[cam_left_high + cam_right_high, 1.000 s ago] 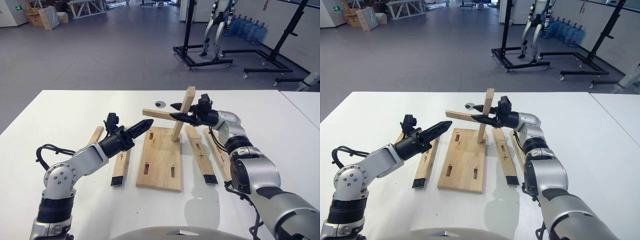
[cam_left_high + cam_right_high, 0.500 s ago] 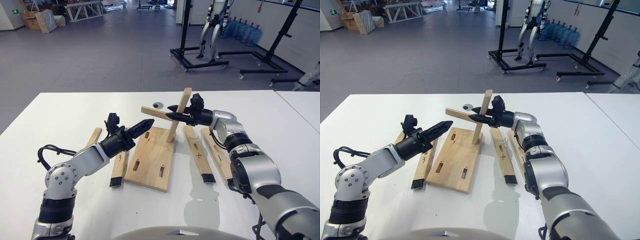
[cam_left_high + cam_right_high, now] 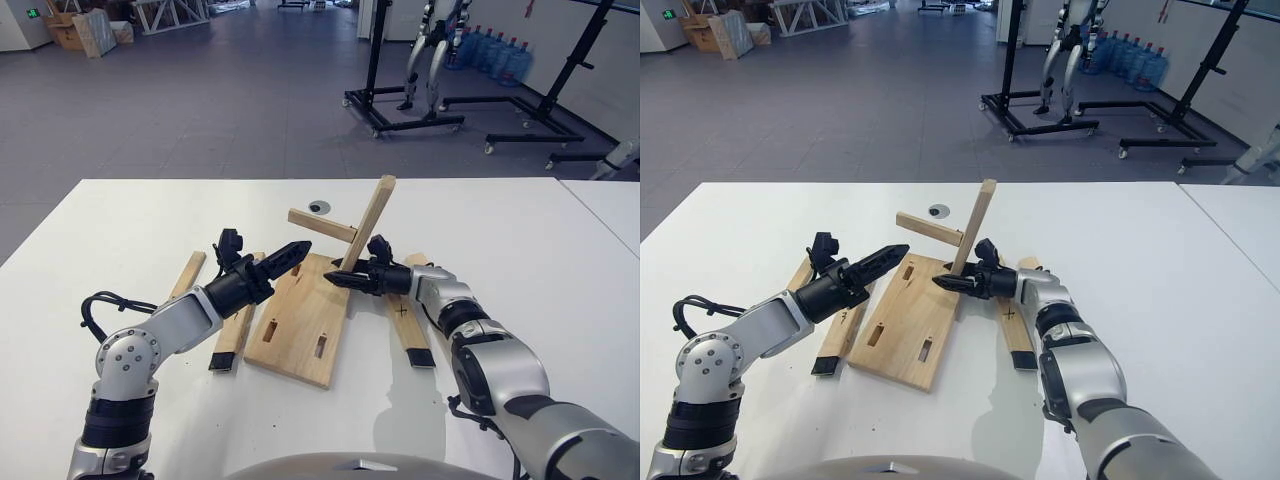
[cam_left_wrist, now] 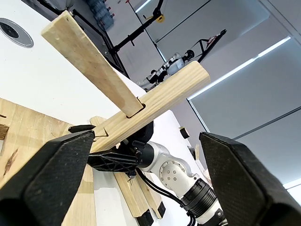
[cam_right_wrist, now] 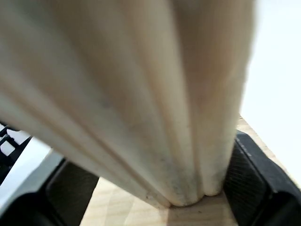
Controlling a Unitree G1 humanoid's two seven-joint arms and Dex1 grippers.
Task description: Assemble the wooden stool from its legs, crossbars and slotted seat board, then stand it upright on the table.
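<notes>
Wooden leg tilted; base between right claw fingers

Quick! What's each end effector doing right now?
Left end effector: open, empty.
Right end effector: opening around the leg.

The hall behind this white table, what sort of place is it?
Probably a robotics lab or workshop hall: another humanoid robot is in a black wheeled frame, and blue water jugs stand by the wall.
</notes>
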